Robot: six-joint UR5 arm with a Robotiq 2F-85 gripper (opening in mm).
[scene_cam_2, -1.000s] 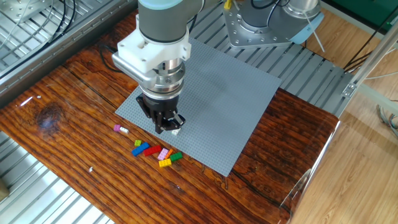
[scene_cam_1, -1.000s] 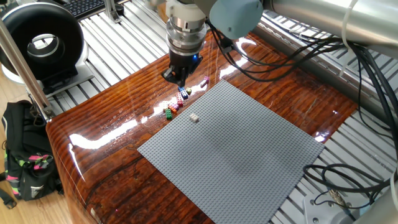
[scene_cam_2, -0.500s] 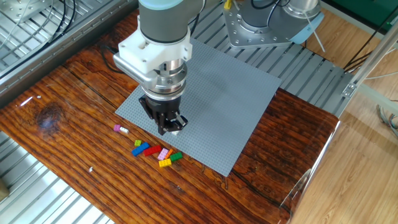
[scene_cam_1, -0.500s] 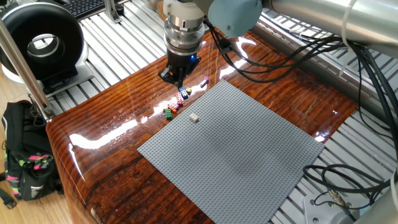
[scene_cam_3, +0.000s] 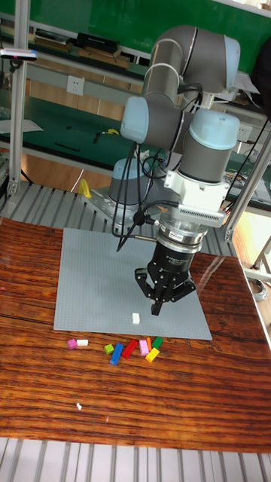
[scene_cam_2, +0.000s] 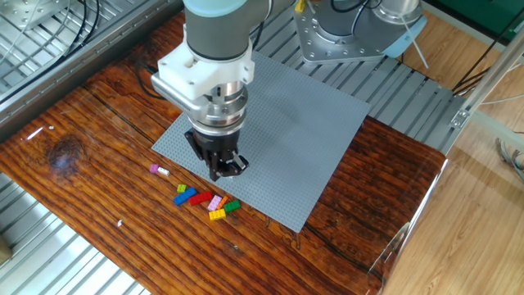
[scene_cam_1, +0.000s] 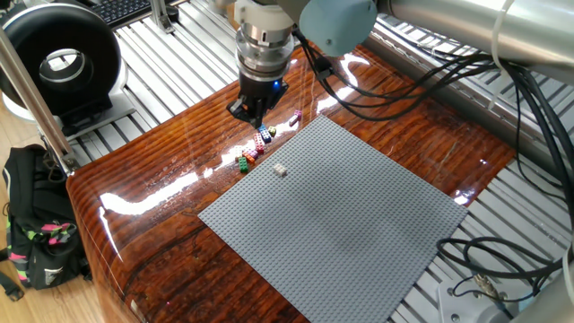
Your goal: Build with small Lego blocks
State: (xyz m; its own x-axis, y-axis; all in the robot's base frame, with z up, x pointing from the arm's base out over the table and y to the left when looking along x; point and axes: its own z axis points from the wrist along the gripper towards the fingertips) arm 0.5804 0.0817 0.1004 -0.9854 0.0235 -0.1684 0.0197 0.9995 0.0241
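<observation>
Several small Lego blocks (scene_cam_3: 131, 348) lie loose in a row on the wooden table just off the grey baseplate (scene_cam_3: 90, 271): pink, white, green, blue, red, yellow. In the other fixed view the row (scene_cam_2: 201, 198) runs along the baseplate's near edge. One white block (scene_cam_3: 135, 318) sits alone on the baseplate near that edge, also seen as the white block (scene_cam_1: 281, 169). My gripper (scene_cam_3: 158, 307) points straight down over the baseplate's edge, just above the row and near the white block. Its fingertips meet with nothing visible between them. The gripper (scene_cam_2: 223, 170) hides the white block in the other fixed view.
The baseplate (scene_cam_1: 341, 215) covers much of the glossy wooden table (scene_cam_2: 90, 164). Metal rail frames surround the table. Cables (scene_cam_1: 421, 81) trail from the arm at one side. A black round device (scene_cam_1: 58, 67) and a backpack (scene_cam_1: 36, 224) sit off the table.
The gripper has shifted a little away from the baseplate's middle toward the row of loose blocks. No block has moved.
</observation>
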